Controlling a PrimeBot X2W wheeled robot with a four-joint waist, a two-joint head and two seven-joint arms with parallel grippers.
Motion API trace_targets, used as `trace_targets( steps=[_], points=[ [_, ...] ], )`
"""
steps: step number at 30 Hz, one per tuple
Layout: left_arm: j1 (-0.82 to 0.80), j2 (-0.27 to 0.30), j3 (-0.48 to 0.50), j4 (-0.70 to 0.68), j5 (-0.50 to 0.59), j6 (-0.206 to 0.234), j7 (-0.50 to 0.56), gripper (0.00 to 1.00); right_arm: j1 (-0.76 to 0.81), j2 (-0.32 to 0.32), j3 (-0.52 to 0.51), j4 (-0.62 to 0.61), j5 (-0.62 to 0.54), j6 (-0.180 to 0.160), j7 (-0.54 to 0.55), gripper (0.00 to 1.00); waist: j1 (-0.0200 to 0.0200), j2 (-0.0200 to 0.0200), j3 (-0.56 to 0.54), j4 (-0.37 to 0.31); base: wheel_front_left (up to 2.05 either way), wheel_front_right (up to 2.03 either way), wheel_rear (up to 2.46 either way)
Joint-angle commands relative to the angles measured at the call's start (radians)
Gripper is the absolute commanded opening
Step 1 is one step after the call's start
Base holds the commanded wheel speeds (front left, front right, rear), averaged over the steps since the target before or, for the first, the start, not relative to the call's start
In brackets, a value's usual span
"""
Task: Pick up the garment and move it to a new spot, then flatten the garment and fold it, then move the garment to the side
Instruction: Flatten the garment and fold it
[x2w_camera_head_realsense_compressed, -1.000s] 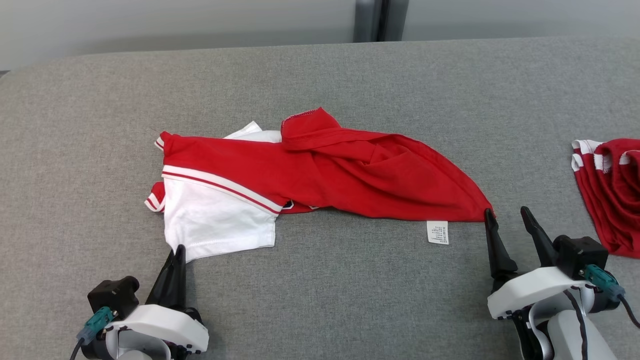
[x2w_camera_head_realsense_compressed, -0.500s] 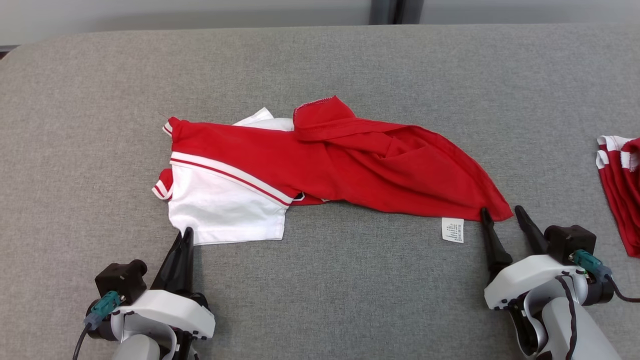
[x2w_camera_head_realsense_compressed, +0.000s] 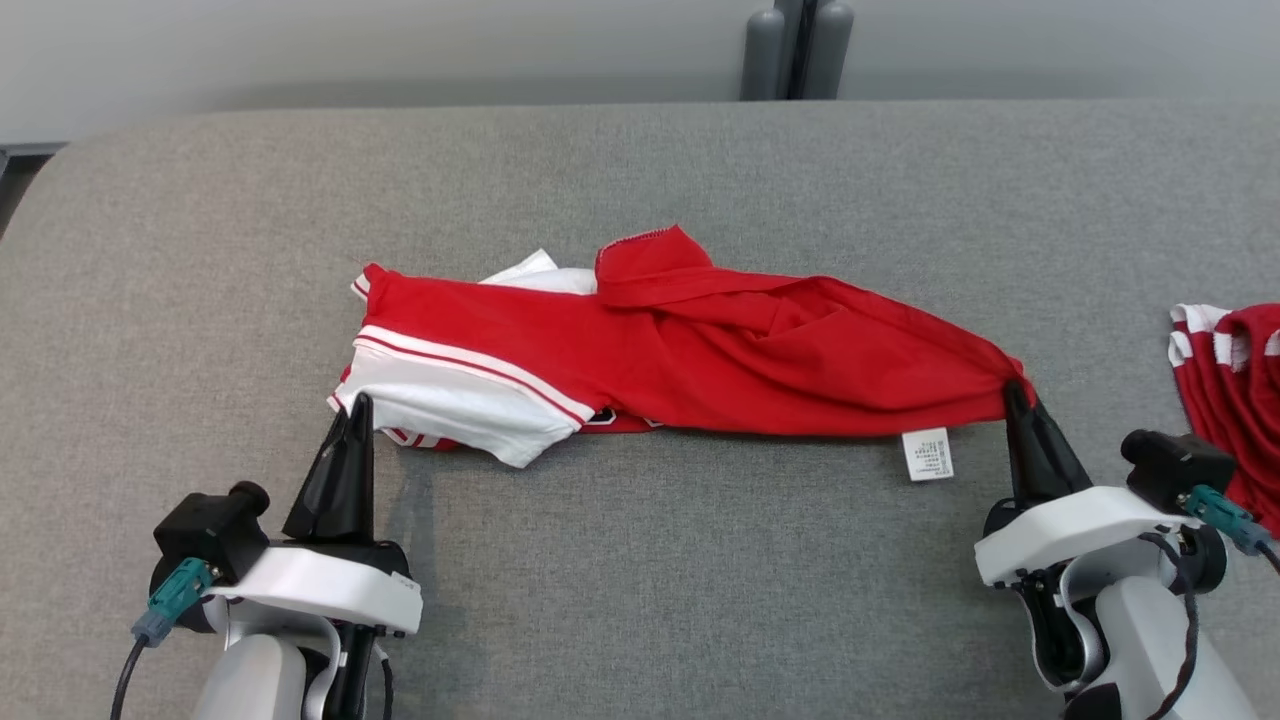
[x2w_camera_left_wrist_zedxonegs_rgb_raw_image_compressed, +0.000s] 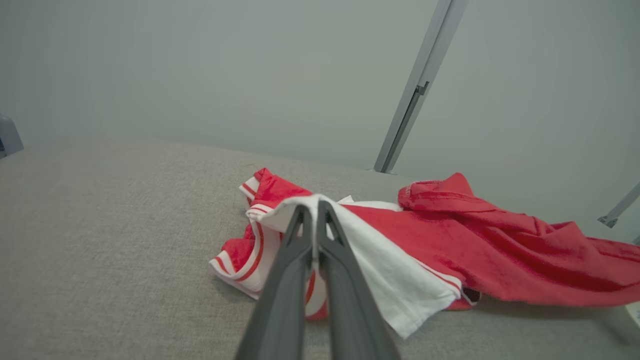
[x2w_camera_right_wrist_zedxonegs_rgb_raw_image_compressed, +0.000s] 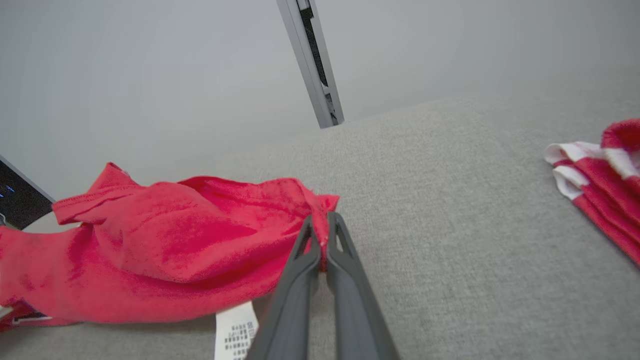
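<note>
Grey tabletop holds a rumpled red-and-white garment, pinched by left claw and right claw.

Garment, red w/ a white panel, lies stretched L–R across the grey table. L gripper has fingers pressed together, pinching the white corner at the garment's left end. R gripper likewise clamps the red corner at the right end. White label hangs off the near edge, nr the R gripper. 2nd red-white cloth at far right, apart from the garment
</note>
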Motion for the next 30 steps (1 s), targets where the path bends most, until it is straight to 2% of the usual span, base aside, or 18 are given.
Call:
trace_targets(
  steps=[1,7,15,21,25,30],
  points=[
    [-0.007,0.004,0.011,-0.04,0.023,0.0,0.0,0.0,-0.007,-0.007,-0.004,-0.037,0.034,0.0,0.0,0.0,0.0,0.0,-0.06,-0.007,0.0,0.0,0.0],
    [-0.062,0.036,0.039,-0.141,0.074,0.0,0.0,0.0,-0.071,-0.007,0.023,-0.129,0.107,0.0,0.0,0.0,0.0,0.0,-0.136,-0.025,0.0,0.0,0.0],
    [-0.236,0.172,0.061,-0.241,0.114,0.0,0.0,0.0,-0.231,-0.068,0.091,-0.232,0.239,0.0,0.021,0.0,0.0,0.0,-0.222,-0.051,0.0,0.0,0.0],
    [-0.351,0.257,0.065,-0.246,0.117,0.0,0.0,0.0,-0.309,-0.114,0.079,-0.323,0.299,0.0,0.082,0.0,0.0,0.0,-0.238,-0.064,0.0,0.0,0.0],
    [-0.387,0.282,0.043,-0.229,0.105,0.0,0.019,0.0,-0.302,-0.111,0.053,-0.369,0.306,0.0,0.152,0.0,0.0,0.0,-0.195,-0.069,0.0,0.0,0.0],
    [-0.481,0.271,-0.005,-0.186,0.112,0.0,0.026,0.0,-0.361,-0.082,-0.016,-0.347,0.273,0.0,0.211,0.0,0.0,0.0,-0.029,-0.056,0.0,0.0,0.0]
  ],
)
